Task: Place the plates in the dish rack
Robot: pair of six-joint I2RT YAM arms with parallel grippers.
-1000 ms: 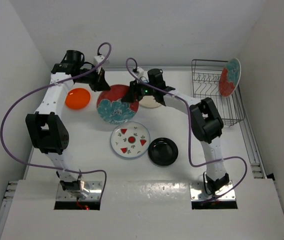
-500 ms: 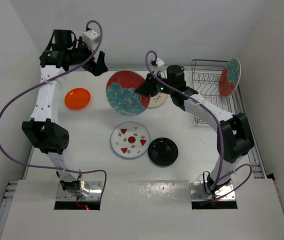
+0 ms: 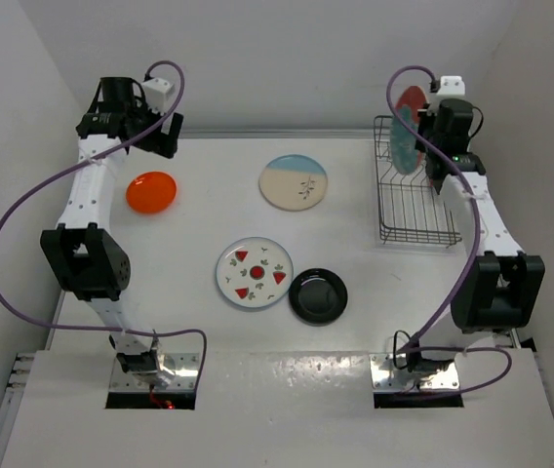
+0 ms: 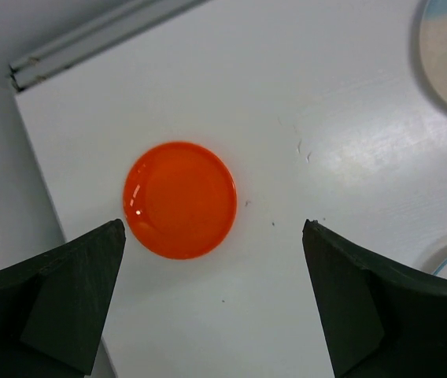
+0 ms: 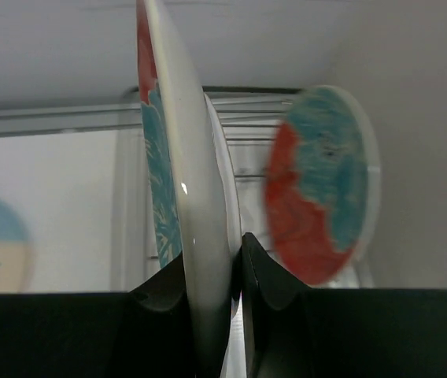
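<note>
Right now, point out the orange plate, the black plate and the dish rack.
orange plate (image 4: 179, 200), left wrist view, its centre.
black plate (image 3: 318, 295), top external view, its centre.
dish rack (image 3: 415, 207), top external view, its wire floor.

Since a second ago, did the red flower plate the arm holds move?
Yes. The red flower plate moved right, away from the orange plate; it's now on edge over the dish rack.

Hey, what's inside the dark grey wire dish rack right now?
One red plate with teal flowers stands upright in the dark grey wire dish rack. The right gripper holds a second matching plate on edge over it; the gripper hides whether its rim is in a slot.
</note>
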